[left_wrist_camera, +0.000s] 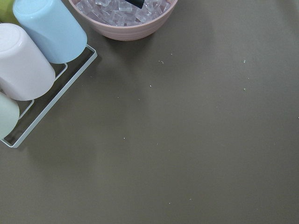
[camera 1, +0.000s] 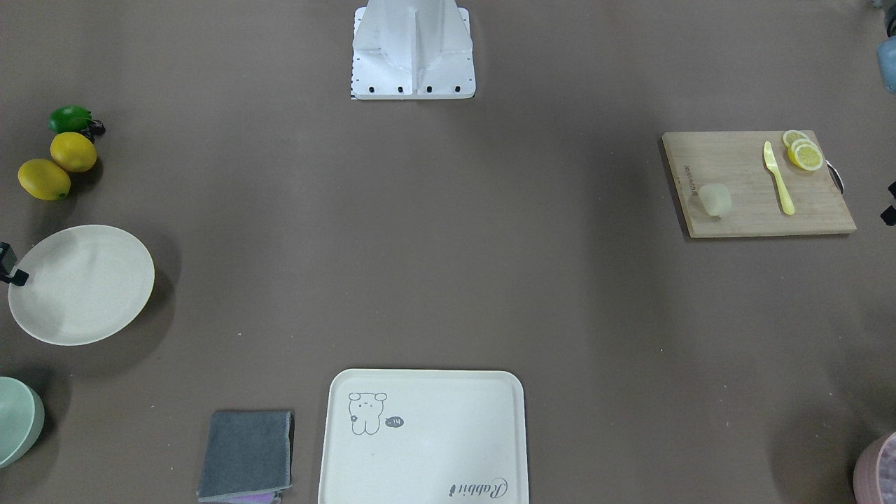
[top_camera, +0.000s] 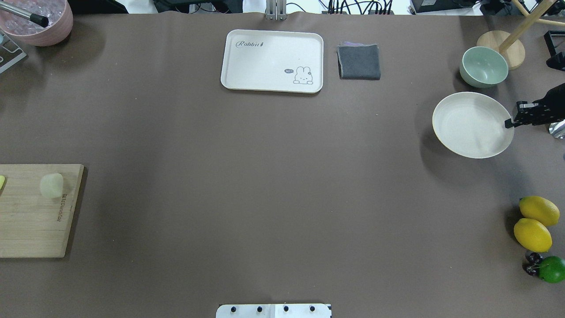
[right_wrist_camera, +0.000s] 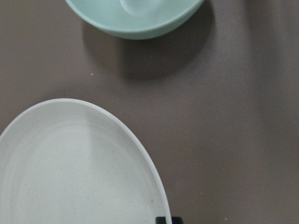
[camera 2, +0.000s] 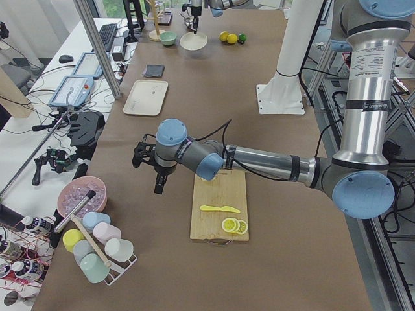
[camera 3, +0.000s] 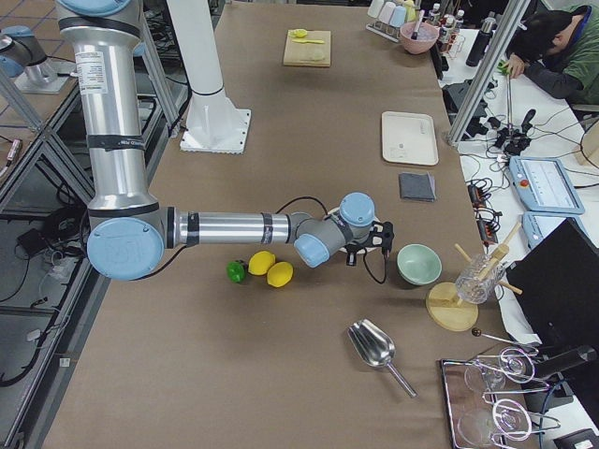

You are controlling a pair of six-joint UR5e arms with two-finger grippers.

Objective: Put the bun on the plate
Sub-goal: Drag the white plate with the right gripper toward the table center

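Note:
The pale bun point(camera 1: 715, 199) point(top_camera: 51, 184) lies on a wooden cutting board point(camera 1: 742, 210) at the robot's left end of the table. The round cream plate point(camera 1: 80, 283) point(top_camera: 472, 125) point(right_wrist_camera: 70, 163) sits at the opposite end. My right gripper point(top_camera: 512, 121) point(camera 1: 14, 269) holds the plate's outer rim; the right wrist view shows only a dark fingertip point(right_wrist_camera: 168, 219) there, but it is closed on the rim. My left gripper point(camera 2: 159, 181) hangs over bare table beyond the board, near the pink bowl. It is open.
A yellow knife point(camera 1: 778, 178) and lemon slices point(camera 1: 803, 152) share the board. Two lemons point(top_camera: 534, 223) and a lime point(top_camera: 551, 268) lie near the plate, a mint bowl point(top_camera: 483, 66) beyond it. A cartoon tray point(top_camera: 271, 59), grey cloth point(top_camera: 359, 62), ice-filled pink bowl point(top_camera: 37, 22) and cup rack point(left_wrist_camera: 32, 79) line the far side.

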